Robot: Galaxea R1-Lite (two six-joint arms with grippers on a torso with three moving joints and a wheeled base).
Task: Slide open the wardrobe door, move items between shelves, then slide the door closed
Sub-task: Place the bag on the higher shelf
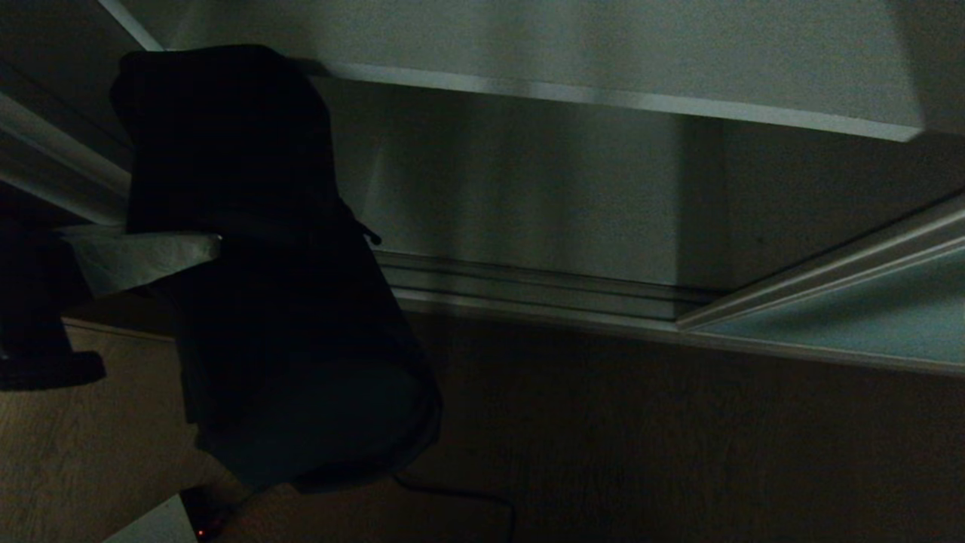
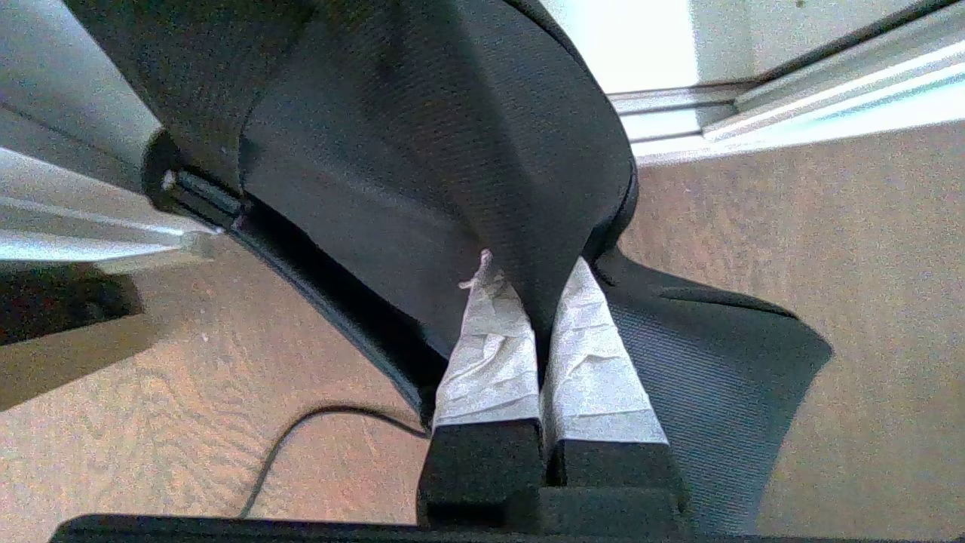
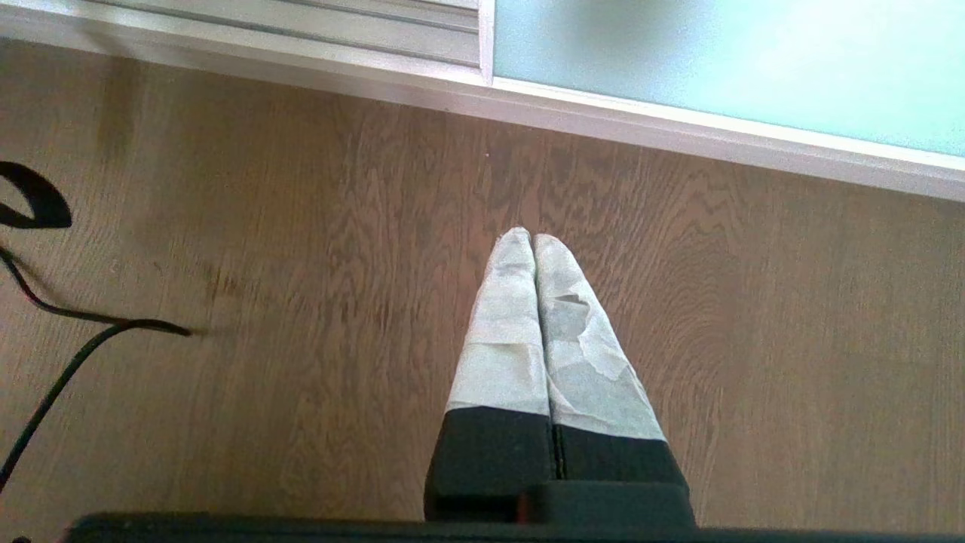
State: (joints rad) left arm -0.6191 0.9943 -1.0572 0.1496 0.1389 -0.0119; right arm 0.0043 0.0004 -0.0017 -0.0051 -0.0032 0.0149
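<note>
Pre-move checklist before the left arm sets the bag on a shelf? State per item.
1. Left gripper shut on the black fabric bag: ok, a fold of cloth is pinched between the taped fingers.
2. Bag off the wooden floor: ok, it hangs from the gripper.
3. Sliding wardrobe door out of the way: ok, the panel stands to the right and the opening is bare.
4. Shelf free to take the bag: cannot tell, only part of its top shows.
5. Strap and fittings loose: cannot tell, the strap's run is unclear.
6. Right gripper idle: ok, shut, empty, pointing at the floor.
</note>
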